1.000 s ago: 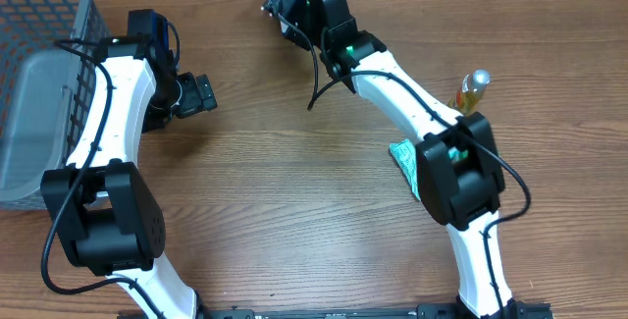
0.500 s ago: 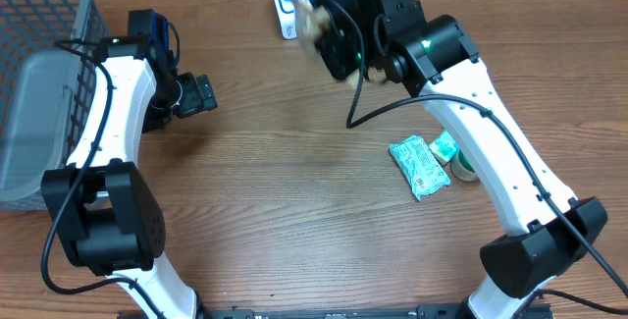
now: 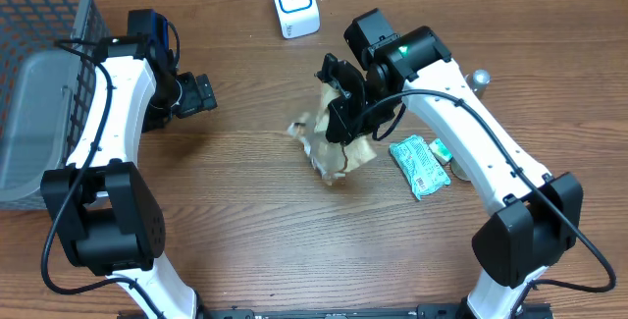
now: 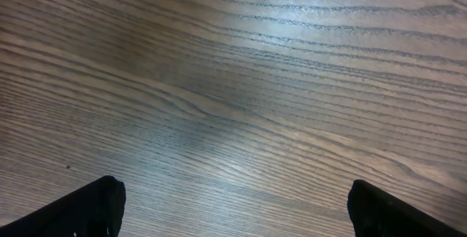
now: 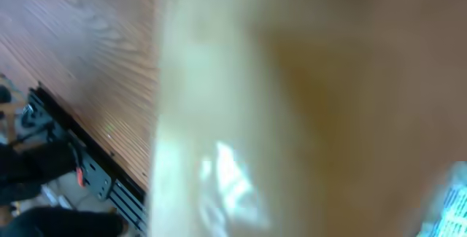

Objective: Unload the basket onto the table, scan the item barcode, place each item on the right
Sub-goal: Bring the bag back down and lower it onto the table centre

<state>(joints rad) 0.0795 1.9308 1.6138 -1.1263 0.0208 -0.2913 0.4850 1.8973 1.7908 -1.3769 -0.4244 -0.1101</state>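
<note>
Moved down from the scanner (image 3: 294,3) since the earlier frame, the right hand (image 3: 340,123) is against the tan crinkled packet (image 3: 332,150) over mid-counter (image 3: 245,231). It pinches the blurred packet. A green pouch (image 3: 420,165) lies just right. The left hand (image 3: 199,94), spread wide, hovers near the basket (image 3: 39,25).
</note>
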